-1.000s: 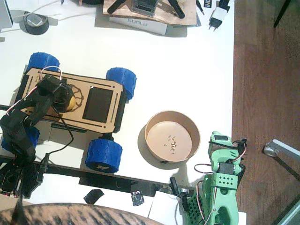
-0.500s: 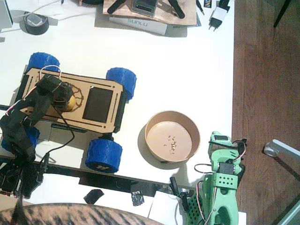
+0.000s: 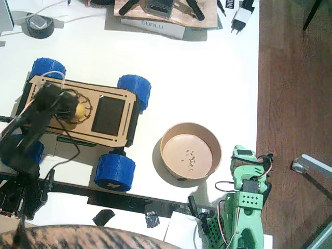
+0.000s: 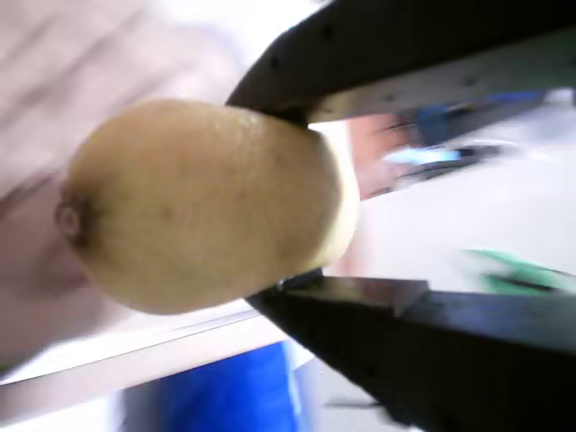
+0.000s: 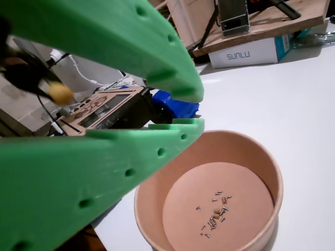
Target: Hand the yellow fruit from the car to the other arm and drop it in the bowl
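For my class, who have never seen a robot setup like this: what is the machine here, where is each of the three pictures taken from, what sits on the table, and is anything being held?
These are two small robot arms at one white table. The overhead picture looks down on both: a black arm on the left and a light green arm on the right. The other two pictures come from little cameras riding on the arms' wrists, looking along the jaws.

On the table stand a plywood car with blue wheels and a round tan bowl holding only some small screws and metal parts. Boxes and cables lie along the far edge.

The left gripper is closed on a yellow fruit over the car's deck; a wrist view shows it pinched between the black jaws. The right gripper is open and empty, waiting beside the bowl.
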